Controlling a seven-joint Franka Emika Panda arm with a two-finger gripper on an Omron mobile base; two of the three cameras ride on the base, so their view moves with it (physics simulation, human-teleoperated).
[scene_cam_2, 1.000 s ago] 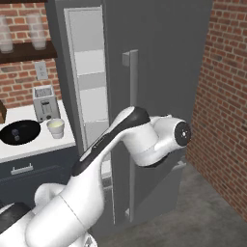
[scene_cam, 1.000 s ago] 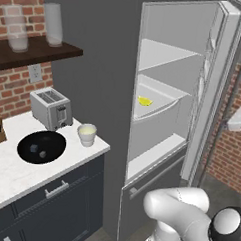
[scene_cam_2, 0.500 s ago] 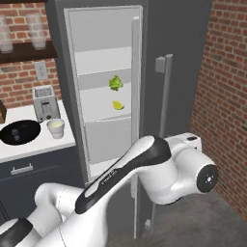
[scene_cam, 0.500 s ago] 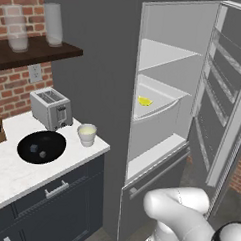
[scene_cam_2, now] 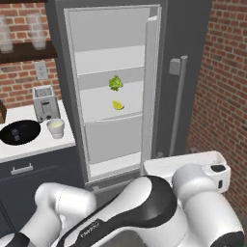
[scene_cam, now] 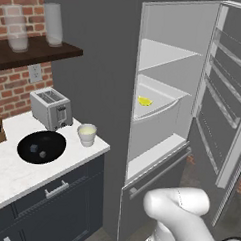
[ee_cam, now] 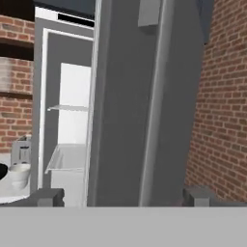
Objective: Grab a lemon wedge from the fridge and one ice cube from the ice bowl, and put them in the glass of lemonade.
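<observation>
the gripper (ee_cam: 123, 197) is spread wide with nothing between its two tips. one tip sits low on the left and the other low on the right of the hand view, and the grey bar handle (ee_cam: 153, 103) of the fridge door (ee_cam: 123, 96) stands in the gap, a bit behind them. the tips are not touching it. the hand sits low, out beside the open door.

the fridge (scene_cam: 169, 85) is open. its door is swung out to the right, and the white inside and pale shelves show. the lemon wedge (scene_cam: 145, 101) lies on a middle shelf, small and yellow. in the right base view the lemon wedge (scene_cam_2: 118, 105) sits just in front of a green leafy thing (scene_cam_2: 115, 83) on the same shelf.

to the left is the white counter (scene_cam: 19, 172). the ice bowl (scene_cam: 41, 147) is on it, round and black, with small ice cubes inside. the glass of lemonade (scene_cam: 86, 135) stands just beside the bowl, toward the fridge. a toaster (scene_cam: 51, 108) is behind them by the brick wall.

so the door part looks done. the wedge is not picked up yet, and no ice is taken yet. nothing new seems to be in the glass, though it is too small to be sure. next the hand likely has to go into the fridge for the wedge, then bring it to the glass, then get one ice cube.
</observation>
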